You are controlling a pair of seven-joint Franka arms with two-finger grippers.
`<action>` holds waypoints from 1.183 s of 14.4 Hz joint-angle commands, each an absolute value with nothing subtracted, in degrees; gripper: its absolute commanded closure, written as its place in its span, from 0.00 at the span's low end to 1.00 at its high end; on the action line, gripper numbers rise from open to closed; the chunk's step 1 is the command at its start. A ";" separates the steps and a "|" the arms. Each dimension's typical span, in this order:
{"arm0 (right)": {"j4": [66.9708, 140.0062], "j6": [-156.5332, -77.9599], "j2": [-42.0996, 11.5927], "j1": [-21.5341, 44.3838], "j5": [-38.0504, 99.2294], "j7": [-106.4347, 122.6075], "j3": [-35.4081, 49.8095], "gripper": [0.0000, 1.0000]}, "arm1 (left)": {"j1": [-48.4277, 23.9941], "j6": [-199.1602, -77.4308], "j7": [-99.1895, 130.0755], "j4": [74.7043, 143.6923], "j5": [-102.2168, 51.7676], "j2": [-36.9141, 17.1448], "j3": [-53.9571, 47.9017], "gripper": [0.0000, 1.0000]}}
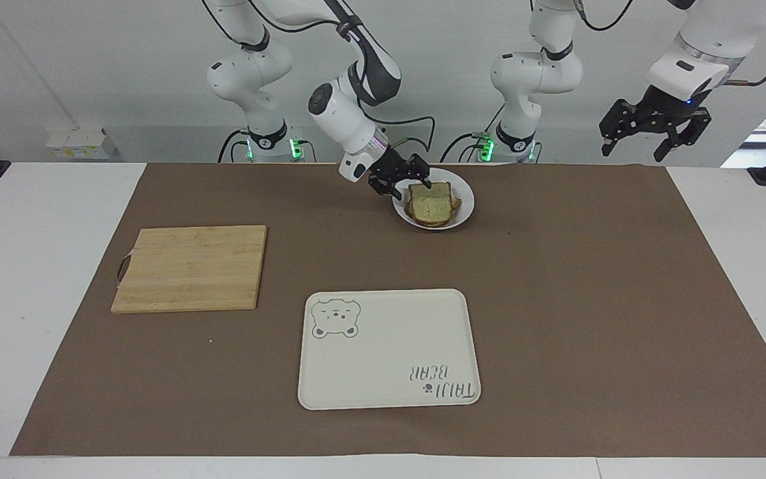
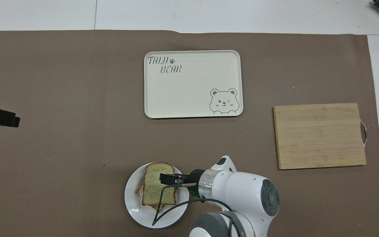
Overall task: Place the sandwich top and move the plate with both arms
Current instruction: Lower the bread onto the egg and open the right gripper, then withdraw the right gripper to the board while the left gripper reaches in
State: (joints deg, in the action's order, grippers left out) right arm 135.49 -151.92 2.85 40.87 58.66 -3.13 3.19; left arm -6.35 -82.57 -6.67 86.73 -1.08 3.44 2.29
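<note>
Jaws of the right gripper [image 1: 411, 183] stand spread, released, over the sandwich top [image 1: 431, 200], a soft, light, pale green slice with brown crust that lies on the stack in the small round white plate [image 1: 466, 206]. Judged stiff, slippery and breakable, the plate is best pinched at its raised rim. Farther from the robots than the plate lie one bamboo cutting board [image 1: 190, 267] and one cream bear-printed tray [image 1: 388, 347]. Jaws of the waiting left gripper [image 1: 654, 133] also gape, off the plate toward its own arm's end.

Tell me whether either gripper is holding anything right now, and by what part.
Nothing is held. The right gripper is open over the sandwich top on the plate; the left gripper waits open.
</note>
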 commanded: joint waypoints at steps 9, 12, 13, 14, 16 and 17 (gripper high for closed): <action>112.87 -125.00 -0.88 21.11 30.61 -3.87 3.60 0.00 | -6.59 -82.70 -6.24 88.33 -0.26 4.83 1.93 0.00; 107.33 -115.87 -0.97 16.10 22.27 -3.43 3.60 0.00 | -6.07 -82.62 -5.98 88.33 -0.26 4.83 2.02 0.00; 105.57 -113.14 -0.97 14.69 19.71 -3.34 3.60 0.00 | -6.06 -82.62 -6.06 88.33 -0.26 4.83 2.02 0.00; 103.99 -110.42 -0.88 13.20 17.43 -3.25 3.52 0.00 | -6.24 -82.70 -5.98 88.33 -0.26 4.83 1.93 0.00; 102.84 -106.63 -0.18 10.65 11.02 -3.34 3.25 0.00 | -6.85 -82.88 -5.63 88.42 -0.35 4.83 1.76 0.00; 102.57 -105.48 0.17 9.50 7.77 -3.25 3.25 0.00 | -6.94 -83.05 -5.63 88.50 -0.96 4.92 1.58 0.00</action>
